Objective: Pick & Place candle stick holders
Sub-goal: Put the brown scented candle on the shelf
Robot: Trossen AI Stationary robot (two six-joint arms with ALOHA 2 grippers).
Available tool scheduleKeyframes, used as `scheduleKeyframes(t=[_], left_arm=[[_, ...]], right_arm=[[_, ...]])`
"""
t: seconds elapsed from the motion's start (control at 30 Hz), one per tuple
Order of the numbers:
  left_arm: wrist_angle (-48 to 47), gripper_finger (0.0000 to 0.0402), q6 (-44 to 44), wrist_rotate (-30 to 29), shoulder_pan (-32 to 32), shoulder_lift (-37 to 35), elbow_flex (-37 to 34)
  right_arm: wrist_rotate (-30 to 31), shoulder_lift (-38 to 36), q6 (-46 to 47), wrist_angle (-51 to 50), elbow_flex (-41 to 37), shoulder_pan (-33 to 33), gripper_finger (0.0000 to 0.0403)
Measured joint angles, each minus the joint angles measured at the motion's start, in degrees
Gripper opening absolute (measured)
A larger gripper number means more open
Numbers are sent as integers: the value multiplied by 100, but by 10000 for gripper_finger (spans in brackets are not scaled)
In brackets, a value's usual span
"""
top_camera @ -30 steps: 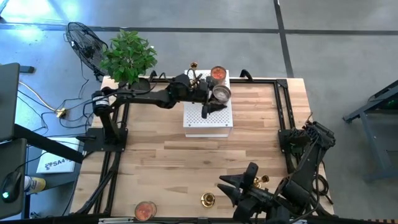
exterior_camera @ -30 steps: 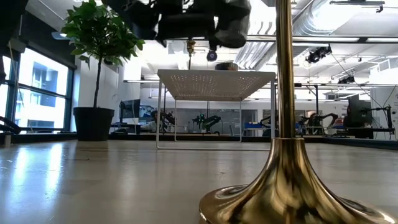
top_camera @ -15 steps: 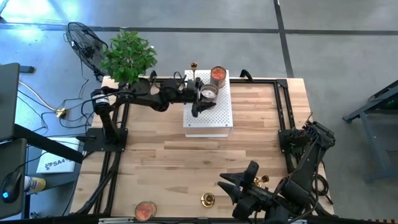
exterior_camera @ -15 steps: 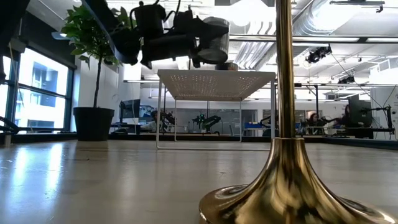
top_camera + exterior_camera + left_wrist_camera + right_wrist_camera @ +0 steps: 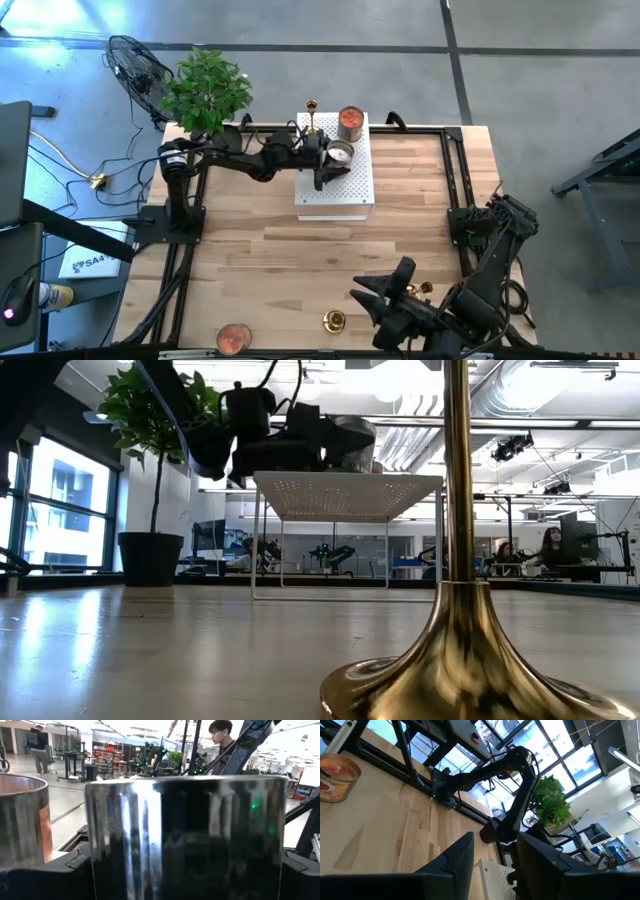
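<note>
Only a floor sheet (image 5: 93,263) at left shows writing, partly "SA4". The left gripper (image 5: 333,166) clasps a silver tin (image 5: 340,152) over the white block (image 5: 335,198). The right gripper (image 5: 378,292), lower right, stands part-open and empty.

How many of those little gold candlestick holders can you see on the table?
3. One candlestick holder stands on the white perforated block; a second stands near the front edge; a third sits beside the right gripper. Others may be hidden.

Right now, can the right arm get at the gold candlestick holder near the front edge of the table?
Probably yes: the holder stands alone on bare wood beside the right gripper, nothing between them.
</note>
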Motion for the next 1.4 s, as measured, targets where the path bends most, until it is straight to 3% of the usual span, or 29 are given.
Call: scheduleKeyframes(t=[0.37, 0.5, 0.63, 0.77, 0.9, 1.0, 1.17, 1.4], left_arm=[[-45, 344, -80, 252, -2, 39, 2], [-42, 381, -409, 199, -3, 29, 8], [-73, 345, -464, 191, -4, 26, 11], [-86, 347, -466, 192, -2, 26, 11], [-34, 384, -462, 329, -45, 30, 10], [98, 369, -377, 353, -132, 30, 9], [125, 353, -71, 184, -299, 30, 7], [206, 387, 145, -222, -378, 28, 7]], right_arm=[[-67, 0, 149, -150, 0, -44, 145], [-152, 0, 151, -160, 0, -81, 145], [-242, 0, 177, -178, 0, -125, 145], [-260, 0, 236, -243, 0, -151, 145], [-262, 0, 236, -245, 0, -151, 145], [-262, 0, 238, -252, 0, -151, 145], [-262, 0, 240, -282, 0, -151, 145], [-268, 0, 258, -281, 0, -151, 145]])
